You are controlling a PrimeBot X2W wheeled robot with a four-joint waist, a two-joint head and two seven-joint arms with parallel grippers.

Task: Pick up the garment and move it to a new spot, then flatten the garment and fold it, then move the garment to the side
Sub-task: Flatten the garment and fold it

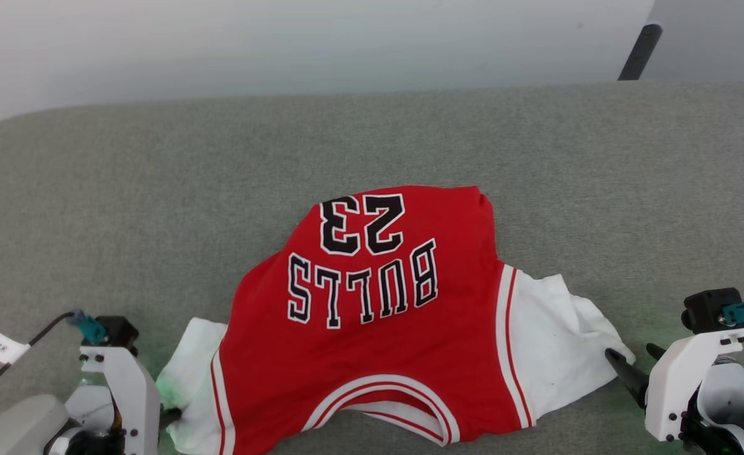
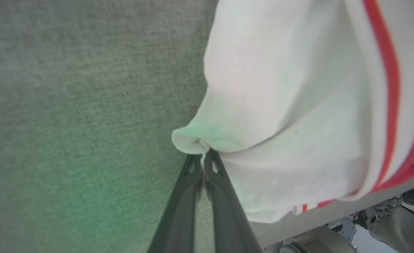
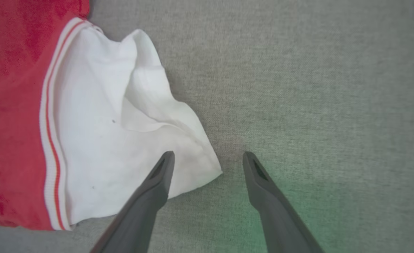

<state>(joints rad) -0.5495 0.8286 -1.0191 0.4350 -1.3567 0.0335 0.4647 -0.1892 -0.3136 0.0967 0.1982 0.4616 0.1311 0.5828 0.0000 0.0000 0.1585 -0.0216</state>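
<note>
Grey fuzzy bench (image 1: 157,189) all across, with a pale wall behind. Near the front edge lies the red garment (image 1: 372,354), spread out, collar toward the robot, black "BULLS 23" upside down in the head view. Sticks a white sleeve out at each side. Down low, the left gripper (image 2: 203,158) pinches tight on the tip of the left sleeve (image 2: 280,105). Spread wide and holding nothing, the right gripper (image 3: 208,154) has 1 finger over the corner of the right sleeve (image 3: 122,140), the other over bare bench. Green glow beside both.
</note>
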